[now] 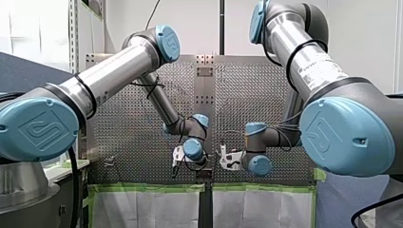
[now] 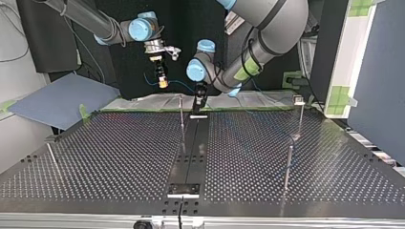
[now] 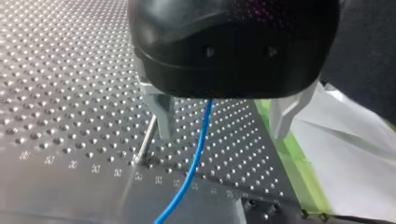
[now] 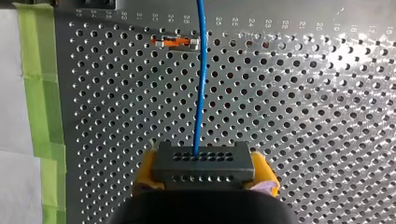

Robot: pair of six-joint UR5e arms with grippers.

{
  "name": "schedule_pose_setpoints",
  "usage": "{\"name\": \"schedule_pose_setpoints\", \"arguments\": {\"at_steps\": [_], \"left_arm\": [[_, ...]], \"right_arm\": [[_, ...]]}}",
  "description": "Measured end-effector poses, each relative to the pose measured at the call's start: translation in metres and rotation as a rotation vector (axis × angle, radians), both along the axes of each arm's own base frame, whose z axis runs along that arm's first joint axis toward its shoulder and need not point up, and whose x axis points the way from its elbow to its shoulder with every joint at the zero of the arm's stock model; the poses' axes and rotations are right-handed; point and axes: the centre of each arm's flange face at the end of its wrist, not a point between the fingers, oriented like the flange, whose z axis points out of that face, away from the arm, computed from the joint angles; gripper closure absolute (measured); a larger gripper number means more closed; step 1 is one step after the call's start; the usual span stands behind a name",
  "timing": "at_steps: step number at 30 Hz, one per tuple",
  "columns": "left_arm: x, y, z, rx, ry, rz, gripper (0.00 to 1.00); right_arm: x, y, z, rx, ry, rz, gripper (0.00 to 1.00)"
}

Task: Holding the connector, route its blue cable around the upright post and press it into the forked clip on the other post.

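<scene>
Connector (image 4: 203, 164) | clamped in R gripper (image 4: 204, 175) | blue cable (image 4: 201, 84) runs ahead

The cable (image 4: 201, 79) is bright blue, the connector (image 4: 203, 167) dark grey with two rows of small holes, and the pads (image 4: 145, 170) of my right gripper (image 4: 203, 173) yellow. The table (image 4: 303, 116) is silvery metal patterned with a regular grid of holes, edged by green tape (image 4: 39, 84). My left gripper (image 3: 222, 133) has a black body and pale metal fingers (image 3: 161, 112), and the arms (image 1: 114, 71) are silver with light-blue caps (image 1: 167, 42)

Glare whitens the perforated table (image 4: 359, 51) in the right wrist view, and the top view's backdrop (image 2: 122, 71) is dark.
</scene>
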Motion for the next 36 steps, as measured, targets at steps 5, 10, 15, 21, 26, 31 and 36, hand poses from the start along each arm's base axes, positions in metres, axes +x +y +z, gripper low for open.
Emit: {"name": "schedule_pose_setpoints", "arguments": {"at_steps": [5,10,15,21,26,31,36], "left_arm": [[-0.001,0.000,-0.001,-0.051,-0.001,0.018,0.00],[-0.006,0.004,-0.007,-0.077,-0.007,0.027,0.00],[-0.005,0.004,-0.009,-0.090,-0.030,0.032,0.39],[-0.003,0.000,-0.007,-0.107,-0.059,0.023,1.00],[-0.003,0.000,-0.007,-0.113,-0.065,0.025,1.00],[-0.006,0.003,-0.009,-0.112,-0.066,0.047,1.00],[-0.013,0.007,-0.014,-0.120,-0.086,0.081,1.00]], "right_arm": [[-0.001,-0.001,-0.003,0.006,0.001,0.008,1.00],[-0.002,0.000,-0.004,0.011,0.006,0.010,1.00],[-0.002,0.000,-0.005,0.013,0.008,0.010,1.00],[-0.002,0.001,-0.005,0.014,0.008,0.013,1.00],[-0.002,0.001,-0.006,0.014,0.010,0.015,1.00],[-0.004,0.004,-0.019,0.026,0.027,0.014,1.00],[-0.005,0.006,-0.036,0.043,0.045,0.013,1.00]]}}
